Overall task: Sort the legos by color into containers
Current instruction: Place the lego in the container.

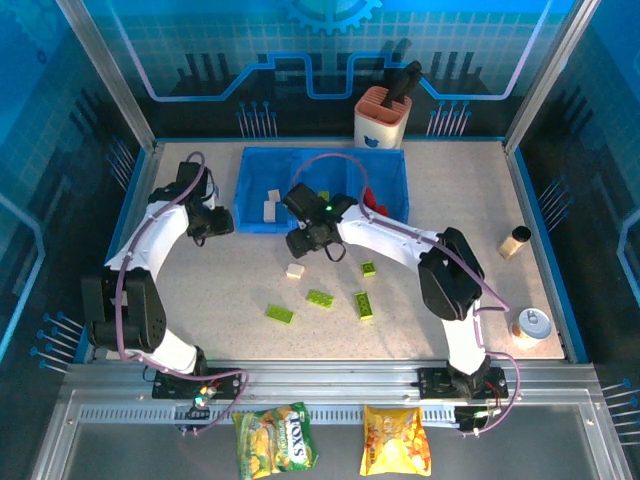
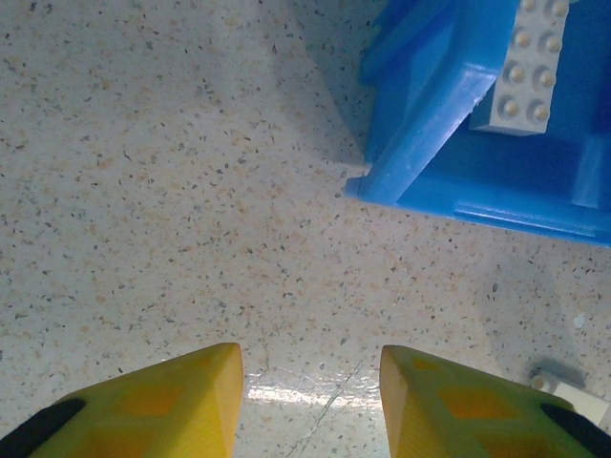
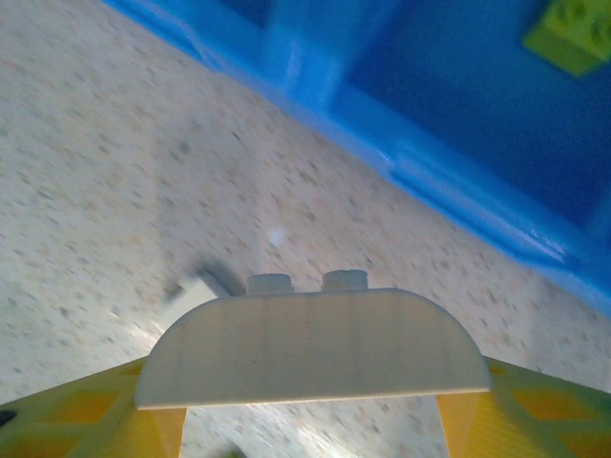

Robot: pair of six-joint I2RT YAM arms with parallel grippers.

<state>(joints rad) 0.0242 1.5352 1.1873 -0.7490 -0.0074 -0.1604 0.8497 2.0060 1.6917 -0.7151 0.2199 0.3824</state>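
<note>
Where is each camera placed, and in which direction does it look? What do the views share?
Top external: high behind the arm bases, looking down on the table, blue tray and a green brick; left arm and right arm show.
Left wrist: on the left arm, facing down at the table by the tray's corner; left claw open, empty.
Right wrist: on the right arm, facing the tray's wall; right claw holds a white brick.
Shared: all three show the blue tray.
</note>
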